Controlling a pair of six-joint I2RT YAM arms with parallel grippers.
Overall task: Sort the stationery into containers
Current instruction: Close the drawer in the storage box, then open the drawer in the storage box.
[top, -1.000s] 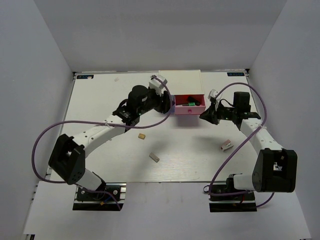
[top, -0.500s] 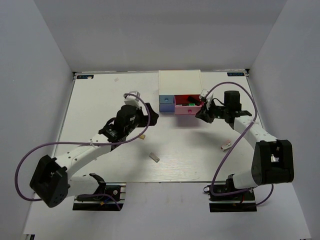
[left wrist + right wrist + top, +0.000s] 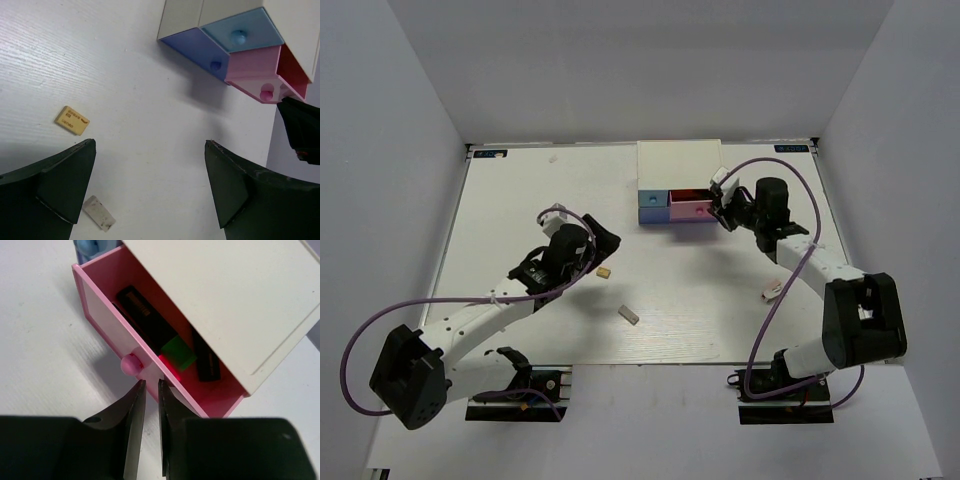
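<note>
Centrally, toward the upper middle of the overhead view, the white drawer unit (image 3: 680, 165) stands on the desk (image 3: 520, 200) with its pink drawer (image 3: 100, 305) pulled partway out. Inside lie black highlighters (image 3: 145, 315), one showing a green cap (image 3: 178, 353). In the right wrist view, the right pincer (image 3: 151, 385) sits just below the drawer's round knob (image 3: 131, 364), its fingers drawn almost together with only a thin slit between them and nothing held. The light blue drawer (image 3: 245, 32) and purple-blue drawer (image 3: 200, 47) adjoin the pink one. Left of centre in the overhead view, the left pincer (image 3: 150, 185) hangs above the desk, spread wide and holding nothing. A tan eraser (image 3: 72, 120) lies near it, and a grey eraser (image 3: 99, 213) lies lower in the frame. A pinkish-white eraser (image 3: 772, 291) lies well apart at the right, beside the right arm (image 3: 820, 262).
</note>
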